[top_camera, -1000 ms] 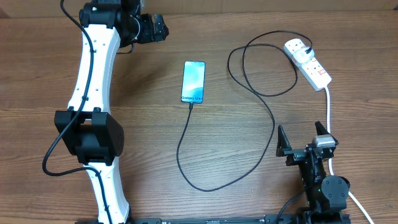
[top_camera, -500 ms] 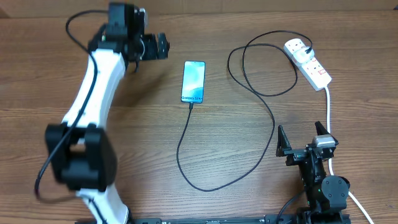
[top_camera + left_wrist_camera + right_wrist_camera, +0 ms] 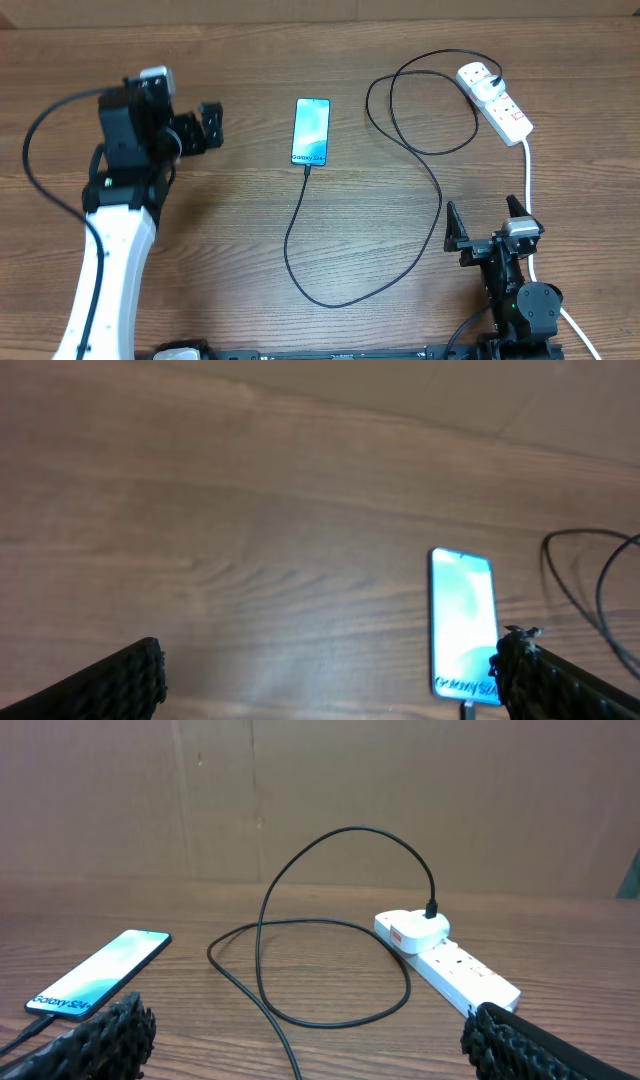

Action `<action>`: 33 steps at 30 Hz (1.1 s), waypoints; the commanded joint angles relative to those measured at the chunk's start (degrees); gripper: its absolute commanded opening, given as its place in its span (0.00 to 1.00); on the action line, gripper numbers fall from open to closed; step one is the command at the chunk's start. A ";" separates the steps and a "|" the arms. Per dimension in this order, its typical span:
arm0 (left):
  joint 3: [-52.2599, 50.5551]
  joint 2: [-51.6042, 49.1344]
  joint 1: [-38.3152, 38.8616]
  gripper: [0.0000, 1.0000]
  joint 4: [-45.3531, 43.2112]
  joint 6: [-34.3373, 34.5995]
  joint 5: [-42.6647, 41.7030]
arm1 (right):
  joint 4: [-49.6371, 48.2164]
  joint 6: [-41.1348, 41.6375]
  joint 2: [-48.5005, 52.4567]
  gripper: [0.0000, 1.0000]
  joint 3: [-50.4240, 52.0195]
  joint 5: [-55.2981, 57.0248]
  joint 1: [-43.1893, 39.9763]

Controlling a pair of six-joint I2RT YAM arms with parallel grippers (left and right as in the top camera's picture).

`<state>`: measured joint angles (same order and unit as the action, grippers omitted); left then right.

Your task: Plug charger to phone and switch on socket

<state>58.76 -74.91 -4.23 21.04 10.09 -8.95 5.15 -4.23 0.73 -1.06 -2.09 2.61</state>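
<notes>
The phone point(image 3: 311, 131) lies flat on the bench point(image 3: 240, 260) with the charger point(image 3: 441, 205) tip at its end, likely plugged in; its plug sits in the socket point(image 3: 505, 108); the left gripper point(image 3: 208, 128) and right gripper point(image 3: 485, 215) gape empty, free to turn it on.

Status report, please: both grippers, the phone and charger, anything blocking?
Left gripper open, empty, apart from phone. Right gripper open, empty. Charger tip at phone's end, plug in socket; on or off unclear. Nothing blocking.
</notes>
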 commanded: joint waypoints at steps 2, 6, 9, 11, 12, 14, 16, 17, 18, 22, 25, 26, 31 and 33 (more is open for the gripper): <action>-5.46 8.26 -1.07 1.00 -0.33 -1.33 0.17 | -0.35 0.39 -0.57 1.00 0.61 0.55 0.00; -10.84 16.59 -1.07 1.00 -0.26 -1.33 0.15 | -0.35 0.39 -0.57 1.00 0.61 0.55 0.00; -14.82 22.80 -0.96 1.00 -0.31 -1.22 -0.15 | -0.35 0.39 -0.57 1.00 0.61 0.55 0.00; -17.09 26.12 -0.96 1.00 -0.28 -1.09 -1.20 | -0.35 0.39 -0.57 1.00 0.61 0.55 0.00; -17.35 26.56 -0.96 1.00 -0.31 -1.09 -1.20 | -0.35 0.39 -0.57 1.00 0.61 0.55 0.00; -18.03 27.91 -0.96 1.00 -0.26 -1.16 -1.16 | -0.35 0.39 -0.57 1.00 0.61 0.55 0.00; -18.16 28.65 -0.98 1.00 -0.31 -1.66 -1.16 | -0.35 0.39 -0.57 1.00 0.61 0.55 0.00; -18.16 28.81 -0.98 1.00 -0.39 -2.14 -1.18 | -0.35 0.39 -0.57 1.00 0.61 0.55 0.00; -18.16 28.87 -0.98 1.00 -0.52 -2.25 -1.18 | -0.35 0.39 -0.57 1.00 0.61 0.55 0.00; -18.25 29.00 -0.94 1.00 -0.59 -2.21 -2.99 | -0.35 0.39 -0.57 1.00 0.61 0.55 0.00; -18.73 29.97 -0.94 1.00 -1.40 -2.21 -3.21 | -0.33 0.39 -0.57 1.00 0.61 0.55 0.00; -19.17 30.53 -0.94 1.00 -2.03 -2.21 -3.37 | -0.35 0.39 -0.57 1.00 0.61 0.55 0.00; -24.30 35.10 -0.94 1.00 -8.35 -2.23 -3.32 | -0.35 0.39 -0.57 1.00 0.61 0.55 0.00; -27.74 36.94 -0.94 1.00 -12.94 -2.14 -3.43 | -0.35 0.39 -0.57 1.00 0.61 0.55 0.00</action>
<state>35.03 -40.45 -5.02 11.16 8.78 -11.44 5.15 -4.25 0.73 -1.06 -2.07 2.63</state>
